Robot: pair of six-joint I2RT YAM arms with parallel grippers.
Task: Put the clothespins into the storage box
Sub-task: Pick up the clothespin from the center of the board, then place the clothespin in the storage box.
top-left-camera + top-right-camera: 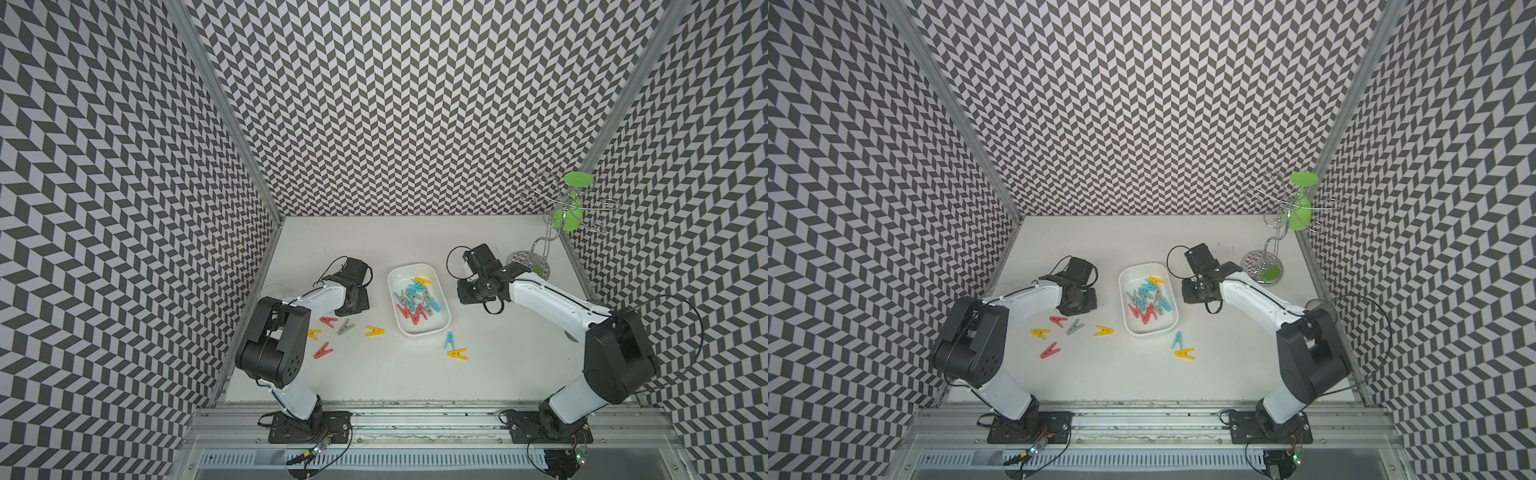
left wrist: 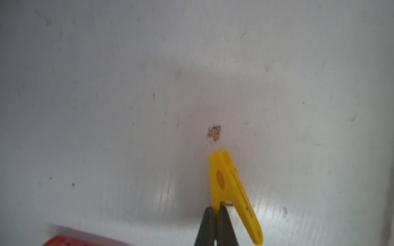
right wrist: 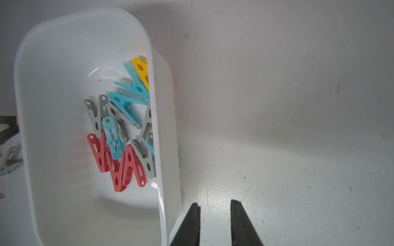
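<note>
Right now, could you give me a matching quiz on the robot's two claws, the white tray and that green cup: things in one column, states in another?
1. left gripper
2. right gripper
3. shallow white plastic storage box
4. green plastic goblet

a. hangs upside down on the wire rack
b. open, empty
c. holds a heap of coloured clothespins
d. shut on a yellow plastic clothespin

Pairs: 1-d, 2-b, 3-c, 4-a.

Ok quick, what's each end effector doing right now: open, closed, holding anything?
The left end effector is closed on a yellow clothespin.
The right end effector is open and empty, beside the storage box.
</note>
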